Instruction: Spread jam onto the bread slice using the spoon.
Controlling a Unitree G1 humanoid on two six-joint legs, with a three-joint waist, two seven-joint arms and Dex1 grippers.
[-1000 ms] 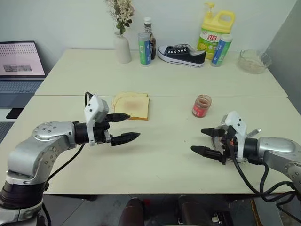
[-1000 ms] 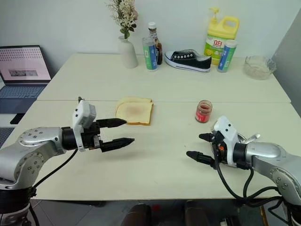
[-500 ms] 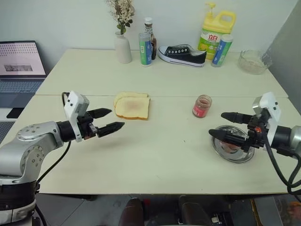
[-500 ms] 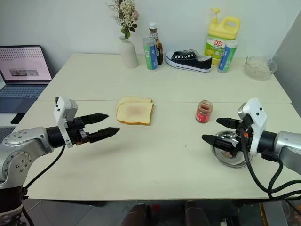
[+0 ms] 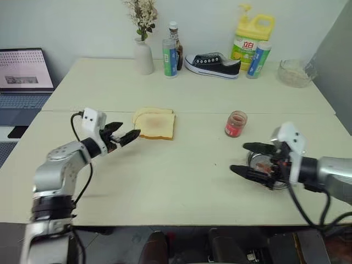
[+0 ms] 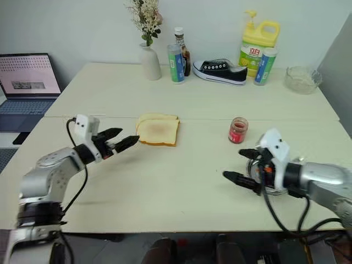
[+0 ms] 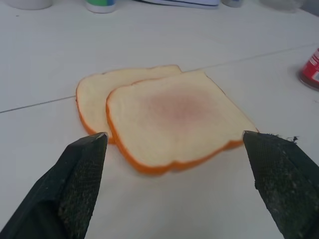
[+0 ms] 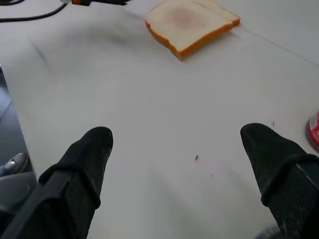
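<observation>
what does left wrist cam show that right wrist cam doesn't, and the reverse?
Left wrist: a close look between the open left gripper at the bread slice, pinkish at its centre and lying partly on top of a paler second slice, with bottle bases along the table's far edge.

Right wrist: the open right gripper over a bare stretch of table, a small dark speck, and the other arm's cable at one corner.

Both: the two stacked slices, the red edge of the jam jar and the pale table.
</observation>
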